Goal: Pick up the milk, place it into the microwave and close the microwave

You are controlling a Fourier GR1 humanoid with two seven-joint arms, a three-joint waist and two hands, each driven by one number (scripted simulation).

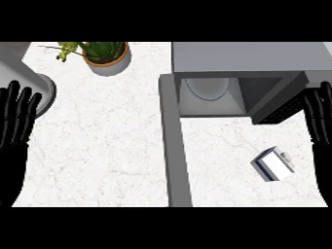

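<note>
Kitchen: white marble counter [103, 146] carried open microwave [248, 78], potted plant [107, 56], milk carton [272, 164].

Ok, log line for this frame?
milk: on counter, untouched | microwave: open | left hand: open | right hand: open

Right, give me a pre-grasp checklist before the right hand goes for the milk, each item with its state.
1. Milk carton in sight, uncovered, on the counter: ok.
2. Right hand open and holding nothing: ok.
3. Left hand open, at the left edge, out of the way: ok.
4. Microwave door swung open: ok.
5. Microwave cavity free of clutter, only its turntable plate visible: ok.
6. Carton standing upright: cannot tell.
</note>
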